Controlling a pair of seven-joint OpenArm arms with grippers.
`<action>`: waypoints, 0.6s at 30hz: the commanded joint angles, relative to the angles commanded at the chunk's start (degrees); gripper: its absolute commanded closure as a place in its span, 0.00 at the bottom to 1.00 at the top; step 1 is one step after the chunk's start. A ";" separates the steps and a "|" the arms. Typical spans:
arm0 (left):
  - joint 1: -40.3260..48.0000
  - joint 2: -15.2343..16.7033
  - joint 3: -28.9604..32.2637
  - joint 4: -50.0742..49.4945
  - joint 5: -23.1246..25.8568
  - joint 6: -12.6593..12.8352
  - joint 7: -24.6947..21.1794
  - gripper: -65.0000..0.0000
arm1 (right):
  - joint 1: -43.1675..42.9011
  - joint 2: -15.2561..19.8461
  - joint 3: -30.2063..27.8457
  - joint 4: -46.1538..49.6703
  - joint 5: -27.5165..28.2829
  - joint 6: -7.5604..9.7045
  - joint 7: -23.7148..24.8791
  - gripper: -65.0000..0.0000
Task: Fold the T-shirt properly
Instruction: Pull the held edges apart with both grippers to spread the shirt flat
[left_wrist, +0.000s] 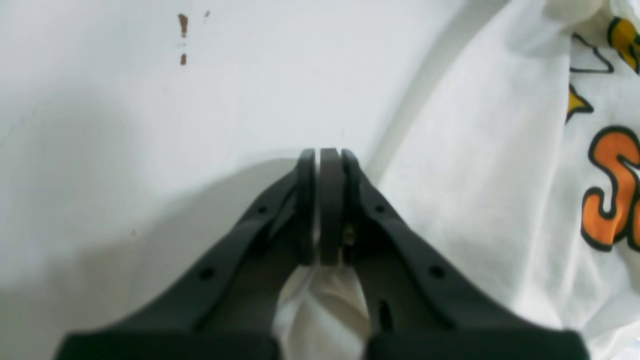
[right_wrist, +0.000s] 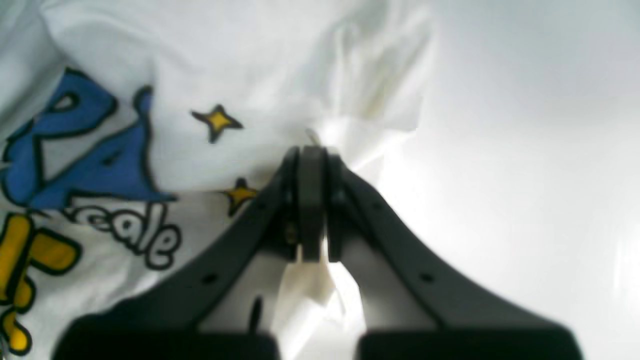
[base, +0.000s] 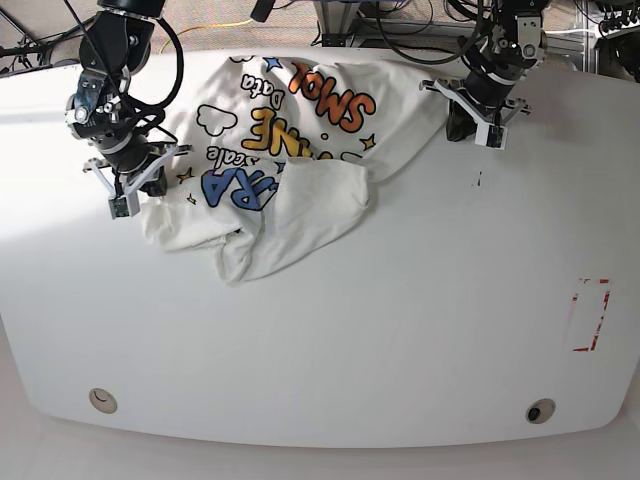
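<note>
White cotton T-shirt with cartoon lettering (base: 300, 207), unfolded, rumpled between left gripper (base: 460, 132) and right gripper (base: 158, 186), each clenched on its edge; folding remains.

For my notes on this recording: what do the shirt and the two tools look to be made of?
The shirt looks like soft, matte knit cloth, probably cotton, as it creases loosely. Both tools, left and right, look dark and mostly matte; plastic or coated metal, I can't tell.
</note>
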 joint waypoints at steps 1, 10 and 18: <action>-0.62 0.00 0.00 -0.09 0.00 0.00 0.00 1.00 | -0.09 0.00 1.14 0.97 0.00 0.18 -0.70 1.00; -9.85 -4.92 -0.62 -1.76 -0.09 0.09 6.86 1.00 | -0.26 0.35 9.49 4.84 0.09 0.35 -3.43 1.00; -16.09 -5.89 -3.25 6.59 -0.18 -6.68 16.53 1.00 | 0.18 2.29 9.76 3.25 -0.44 0.09 -3.43 1.00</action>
